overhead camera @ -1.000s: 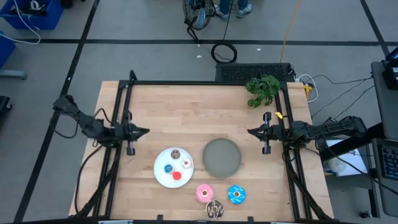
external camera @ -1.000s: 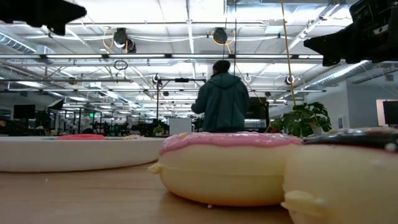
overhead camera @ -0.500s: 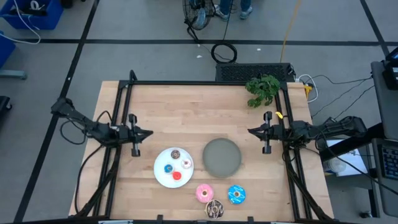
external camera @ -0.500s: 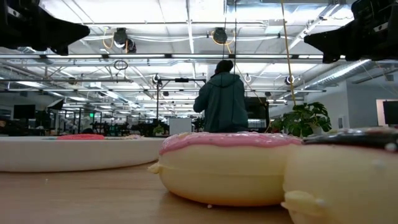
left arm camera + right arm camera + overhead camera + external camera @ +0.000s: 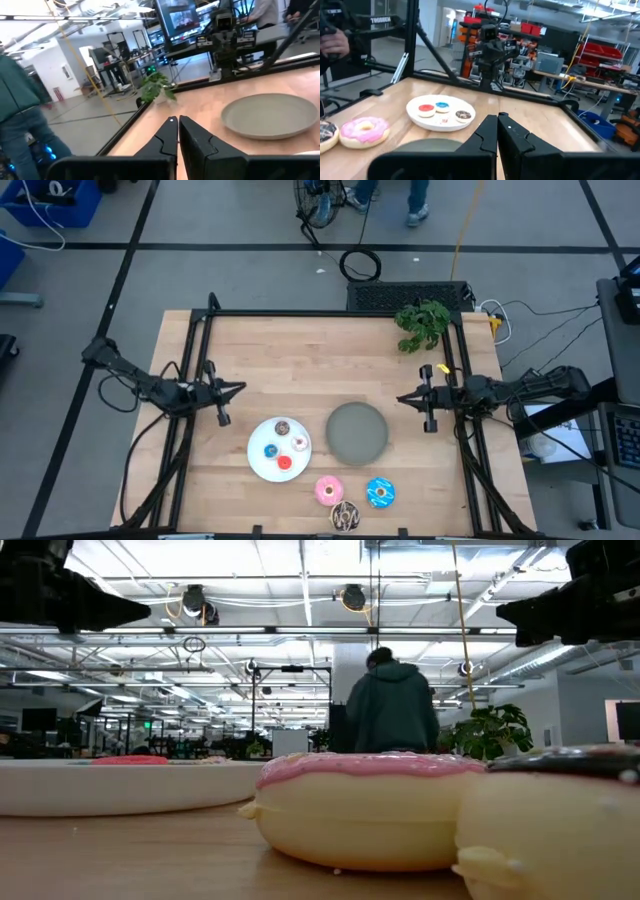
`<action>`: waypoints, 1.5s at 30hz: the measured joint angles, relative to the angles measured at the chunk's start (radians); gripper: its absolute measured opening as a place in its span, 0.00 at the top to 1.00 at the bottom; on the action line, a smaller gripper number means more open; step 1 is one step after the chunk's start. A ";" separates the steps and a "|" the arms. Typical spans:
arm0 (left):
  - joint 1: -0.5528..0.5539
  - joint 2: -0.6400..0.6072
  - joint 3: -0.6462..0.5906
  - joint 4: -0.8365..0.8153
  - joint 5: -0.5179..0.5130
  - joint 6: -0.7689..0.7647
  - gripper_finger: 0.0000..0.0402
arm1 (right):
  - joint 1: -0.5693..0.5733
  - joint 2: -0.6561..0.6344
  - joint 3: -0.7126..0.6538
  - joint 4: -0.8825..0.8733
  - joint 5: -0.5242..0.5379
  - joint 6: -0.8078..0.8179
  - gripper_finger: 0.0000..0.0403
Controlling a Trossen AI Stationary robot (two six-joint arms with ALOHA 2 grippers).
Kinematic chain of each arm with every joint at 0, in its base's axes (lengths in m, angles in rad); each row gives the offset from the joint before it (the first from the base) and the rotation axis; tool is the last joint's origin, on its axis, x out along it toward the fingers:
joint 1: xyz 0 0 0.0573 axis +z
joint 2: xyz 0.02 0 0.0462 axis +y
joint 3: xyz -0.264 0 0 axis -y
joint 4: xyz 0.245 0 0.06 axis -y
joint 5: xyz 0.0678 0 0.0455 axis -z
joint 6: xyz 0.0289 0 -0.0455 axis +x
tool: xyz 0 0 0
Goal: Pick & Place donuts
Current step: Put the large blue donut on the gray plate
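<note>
"TROSSEN" on far black frame

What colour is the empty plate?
Grey; the empty plate shows best in the high view.

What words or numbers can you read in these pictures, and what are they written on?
"TROSSEN": white letters on the black metal frame bar in the right wrist view.
Black monitor screen in the left wrist view: it shows a picture, but any writing is too blurred to read.
Pink-frosted toy donut, white round plate, grey round plate: no writing on them.
</note>
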 joint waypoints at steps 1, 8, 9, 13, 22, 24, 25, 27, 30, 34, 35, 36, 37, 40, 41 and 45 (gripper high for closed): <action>0.000 0.000 0.000 0.004 0.000 0.000 0.94 | 0.000 0.007 0.000 0.009 0.003 0.011 1.00; 0.000 0.000 0.000 0.030 0.000 0.000 0.98 | 0.030 0.109 0.060 0.074 0.030 0.025 1.00; 0.000 0.000 0.000 0.050 0.000 0.000 0.99 | 0.044 0.135 0.084 0.022 0.043 0.023 1.00; 0.013 0.005 0.001 0.182 -0.005 0.038 0.98 | 0.115 0.265 0.296 -0.150 0.181 0.083 1.00; 0.025 0.011 -0.001 0.054 0.001 0.012 0.89 | 0.337 0.771 0.832 -0.653 0.409 0.336 1.00; 0.030 0.011 -0.001 0.067 0.001 0.030 0.89 | 0.386 0.899 0.983 -0.785 0.440 0.421 1.00; 0.033 0.011 -0.001 0.083 0.001 0.047 0.89 | 0.412 0.956 1.062 -0.852 0.459 0.455 1.00; 0.039 0.010 0.000 0.123 0.001 0.087 0.89 | 0.451 1.067 1.204 -1.008 0.477 0.538 1.00; 0.047 0.010 0.000 0.151 0.001 0.140 0.88 | 0.483 1.215 1.371 -1.226 0.467 0.702 1.00; 0.047 0.010 0.000 0.144 0.002 0.176 0.88 | 0.532 1.364 1.512 -1.322 0.419 0.843 1.00; 0.047 0.010 0.000 0.142 0.002 0.180 0.88 | 0.545 1.398 1.530 -1.325 0.395 0.860 1.00; 0.047 0.010 0.000 0.142 0.002 0.184 0.88 | 0.556 1.430 1.544 -1.332 0.374 0.876 1.00; 0.047 0.010 0.000 0.143 0.002 0.187 0.88 | 0.567 1.460 1.553 -1.335 0.352 0.895 1.00; 0.047 0.010 0.000 0.148 0.002 0.193 0.88 | 0.586 1.518 1.557 -1.358 0.302 0.958 1.00; 0.047 0.010 0.000 0.148 0.002 0.193 0.88 | 0.589 1.531 1.553 -1.358 0.292 0.982 1.00; 0.047 0.010 0.000 0.149 0.002 0.193 0.88 | 0.593 1.561 1.522 -1.355 0.291 1.068 1.00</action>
